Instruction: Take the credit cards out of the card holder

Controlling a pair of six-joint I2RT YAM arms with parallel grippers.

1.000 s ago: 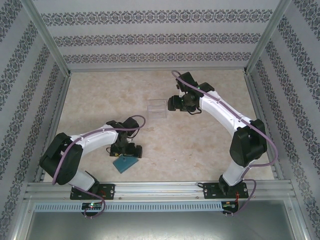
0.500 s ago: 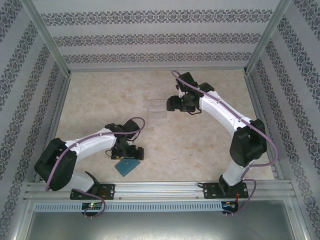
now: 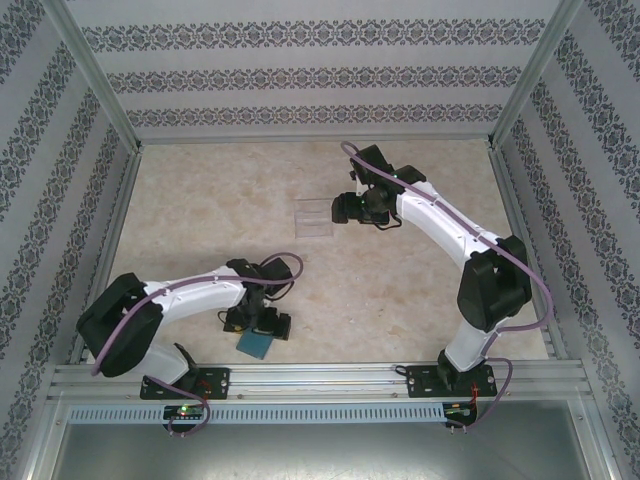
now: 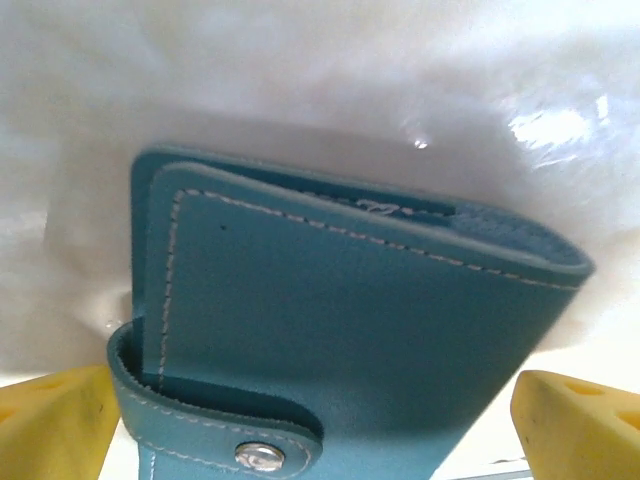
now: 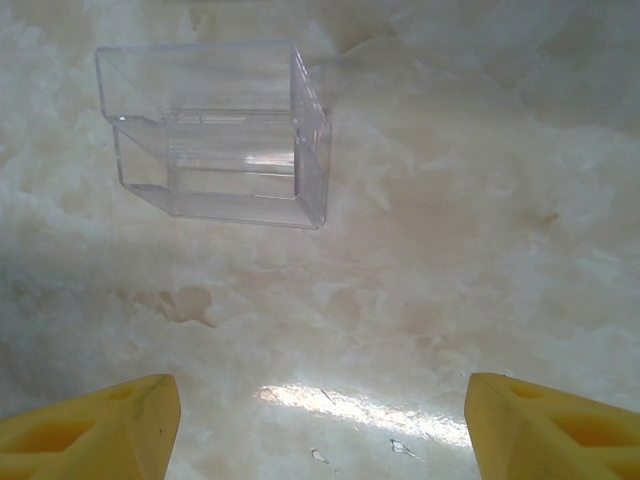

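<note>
1. Near the front edge of the table (image 3: 200, 200), just ahead of the left arm's base, the card holder (image 3: 254, 345) lies folded shut with its strap snapped down. The credit cards are presumably inside, though none can be made out.
2. Over it hangs the left gripper (image 3: 258, 322), spread wide, with one yellow finger on either side of the teal panel and neither touching it. It holds nothing.
3. Well apart, the right gripper (image 3: 343, 209) is also spread and empty, pointed at a clear plastic box (image 3: 315, 218) just beside it.
4. Risk: closing on the folded holder as it lies would pinch both panels together and leave the strap fastened, so no card could come out. The soft cover may also slide on the glossy surface towards the rail (image 3: 320, 375).
5. Risk: one arm alone probably cannot unsnap the strap, and the right one is too far off to pin the holder.
6. The left wrist view gives the snap (image 4: 258, 457), the stitching and the strap loop, which from above are only a blue patch. The right wrist view shows the clear plastic box (image 5: 215, 150) is hollow. The overhead view alone shows how far apart the two arms are.
</note>
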